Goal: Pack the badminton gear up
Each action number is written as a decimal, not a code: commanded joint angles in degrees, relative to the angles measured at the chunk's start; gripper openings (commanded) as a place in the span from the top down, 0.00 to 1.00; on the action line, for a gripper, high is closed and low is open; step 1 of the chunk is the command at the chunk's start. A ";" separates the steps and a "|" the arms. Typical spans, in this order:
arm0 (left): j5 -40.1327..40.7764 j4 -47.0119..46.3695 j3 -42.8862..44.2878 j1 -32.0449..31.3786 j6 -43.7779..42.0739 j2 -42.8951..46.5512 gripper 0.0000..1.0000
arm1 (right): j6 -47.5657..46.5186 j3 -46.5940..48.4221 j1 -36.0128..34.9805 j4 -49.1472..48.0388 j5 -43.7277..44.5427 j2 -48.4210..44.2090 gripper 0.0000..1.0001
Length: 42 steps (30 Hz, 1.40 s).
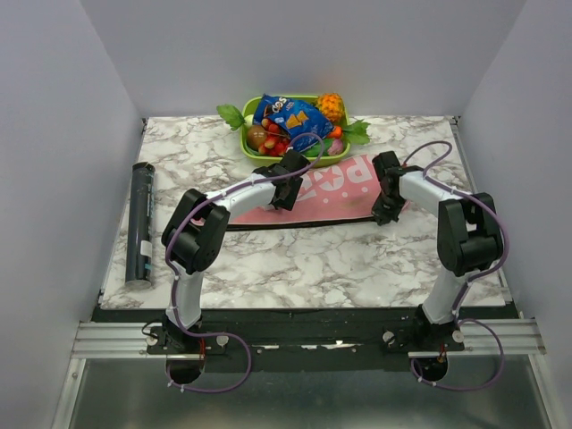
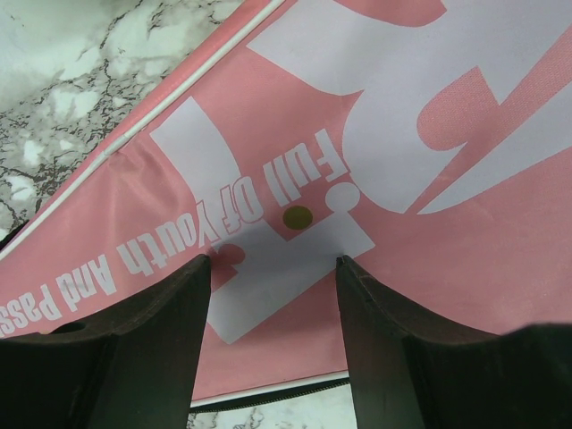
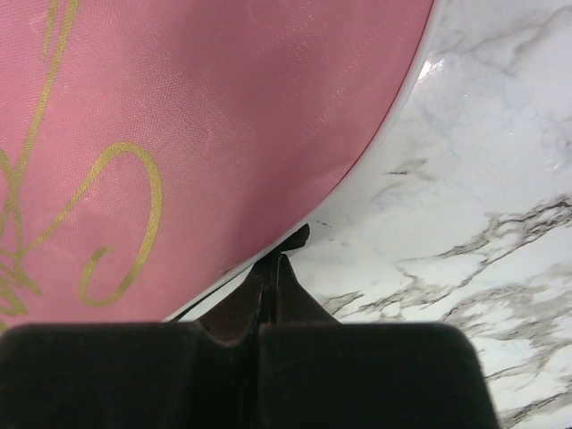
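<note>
The pink racket-shaped bag [image 1: 340,192] lies flat across the middle of the marble table, white lettering up. My left gripper [image 1: 286,198] hovers open over the bag's lettered part [image 2: 429,250], and its fingers [image 2: 179,340] stand wide apart with nothing between them. My right gripper [image 1: 384,213] is at the bag's right end. In the right wrist view the right gripper [image 3: 277,259] is shut at the rim of the bag [image 3: 223,116], pinching a small black tab [image 3: 299,238] there. A long black tube [image 1: 139,221] lies along the table's left edge.
A green tray [image 1: 246,147] of toy fruit with a blue snack packet [image 1: 290,113] stands at the back, just beyond the bag. Grey walls close in the table on the left, back and right.
</note>
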<state>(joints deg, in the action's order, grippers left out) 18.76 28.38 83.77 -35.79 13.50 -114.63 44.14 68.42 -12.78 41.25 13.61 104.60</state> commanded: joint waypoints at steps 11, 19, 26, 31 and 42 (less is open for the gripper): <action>-2.41 -0.96 -0.71 0.11 -0.14 -3.85 0.38 | -2.74 -0.40 -2.15 -7.85 -12.02 1.05 0.99; -3.03 -1.14 -0.53 0.11 0.04 -4.20 0.39 | -1.87 6.10 -12.00 -7.24 -19.49 5.43 1.00; -3.82 -1.49 -0.54 0.11 0.39 -3.85 0.39 | 1.64 8.40 -17.72 -10.66 -28.55 8.34 0.99; -3.74 -0.87 -0.80 0.11 0.22 -1.31 0.38 | 3.41 6.38 -17.11 -9.53 -21.53 6.41 0.99; 3.38 5.27 0.87 1.25 -0.23 7.74 0.32 | 7.36 0.04 -7.02 -10.93 -16.68 2.01 0.99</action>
<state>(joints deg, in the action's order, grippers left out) 19.18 30.09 83.50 -35.35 12.88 -111.72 49.30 69.87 -24.67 35.42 -8.43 108.14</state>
